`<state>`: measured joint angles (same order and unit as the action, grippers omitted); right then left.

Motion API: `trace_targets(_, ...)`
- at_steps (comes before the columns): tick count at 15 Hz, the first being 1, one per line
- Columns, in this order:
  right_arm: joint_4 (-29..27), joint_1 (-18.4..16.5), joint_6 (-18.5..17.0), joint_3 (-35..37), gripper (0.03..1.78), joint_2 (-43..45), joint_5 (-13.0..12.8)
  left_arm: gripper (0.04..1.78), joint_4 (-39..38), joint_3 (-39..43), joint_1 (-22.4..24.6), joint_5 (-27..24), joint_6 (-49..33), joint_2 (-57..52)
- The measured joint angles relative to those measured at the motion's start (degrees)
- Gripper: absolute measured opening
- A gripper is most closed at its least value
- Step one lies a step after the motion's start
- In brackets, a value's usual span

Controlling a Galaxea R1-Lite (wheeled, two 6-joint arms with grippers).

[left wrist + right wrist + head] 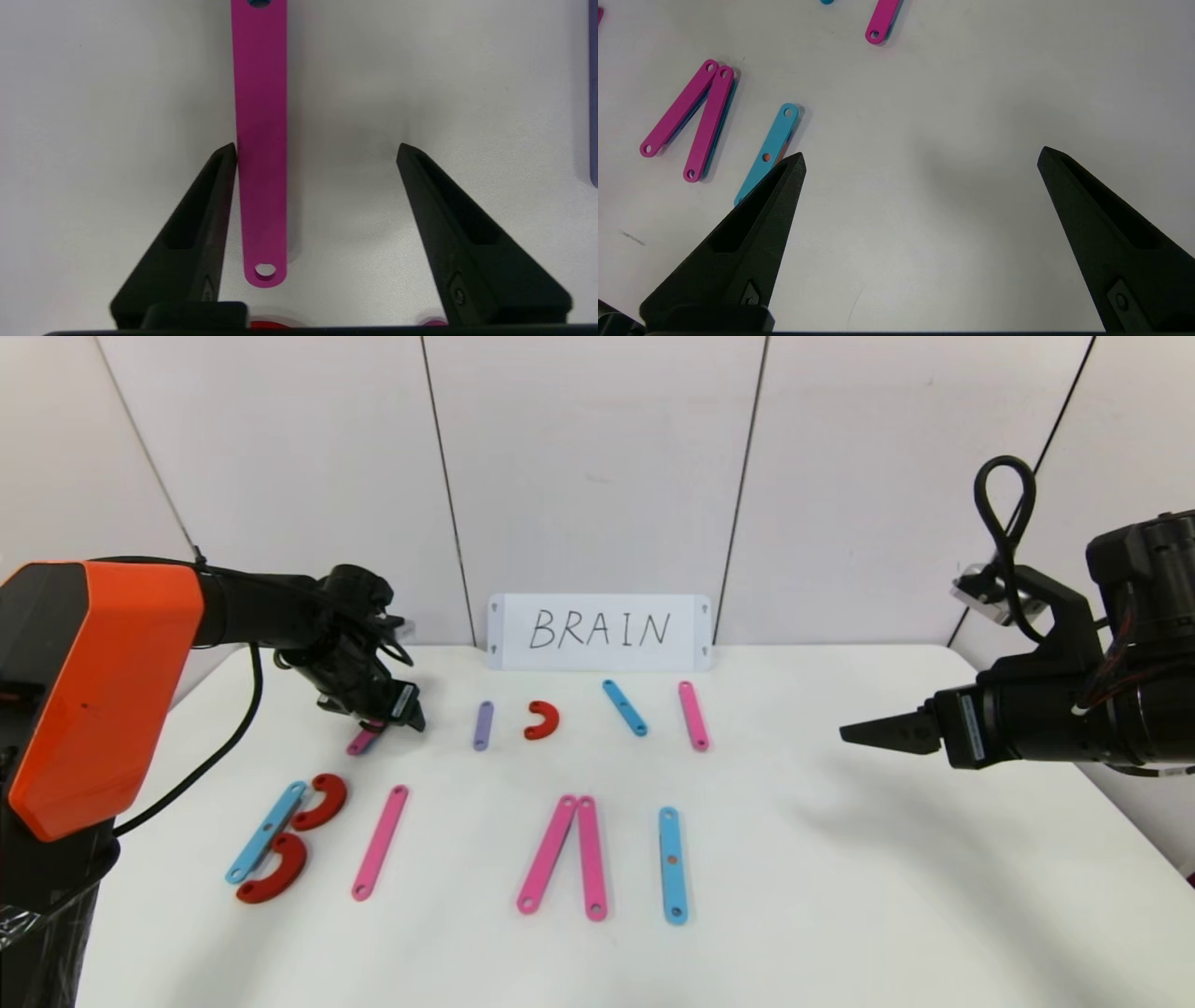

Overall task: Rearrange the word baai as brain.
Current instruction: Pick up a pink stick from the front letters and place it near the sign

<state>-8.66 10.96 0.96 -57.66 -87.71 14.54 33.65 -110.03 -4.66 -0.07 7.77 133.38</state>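
The front row holds a B of a blue strip [266, 831] and two red curves [320, 802], a lone long pink strip [380, 841], two pink strips [569, 855] meeting at the top, and a blue strip [672, 864]. My left gripper [387, 714] is open, low over a short pink strip [362, 740] at the back left. In the left wrist view that strip [259, 140] lies between the fingers, against one fingertip [224, 158]. My right gripper [864, 733] is open and empty, held above the table's right side.
A white card [599, 631] with handwritten BRAIN stands at the back. Before it lie a purple strip [483, 724], a small red curve [542, 720], a short blue strip [625, 707] and a short pink strip [694, 715]. The table's right edge [1074, 775] is near my right arm.
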Motion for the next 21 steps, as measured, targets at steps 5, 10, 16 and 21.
trace_targets(5, 0.01, 0.01, 0.09, 0.02, 1.74, -0.22, -0.02, 1.74, -0.22, -0.05, 0.0, -0.11, -0.22, 0.0)
trace_targets(10, 0.01, 0.01, 0.07, 0.04, 1.74, -0.27, 0.11, 1.75, 0.2, -0.13, 0.12, -0.34, -2.01, -2.36)
trace_targets(16, 0.01, 0.01, 0.02, 0.0, 1.74, -0.32, 0.2, 1.75, 5.9, 1.99, 1.39, -0.34, -8.73, -11.47)
trace_targets(21, 0.01, 0.01, 0.05, 0.0, 1.74, -0.52, 0.2, 1.75, 4.91, 15.74, 0.15, 0.02, -11.51, -19.15)
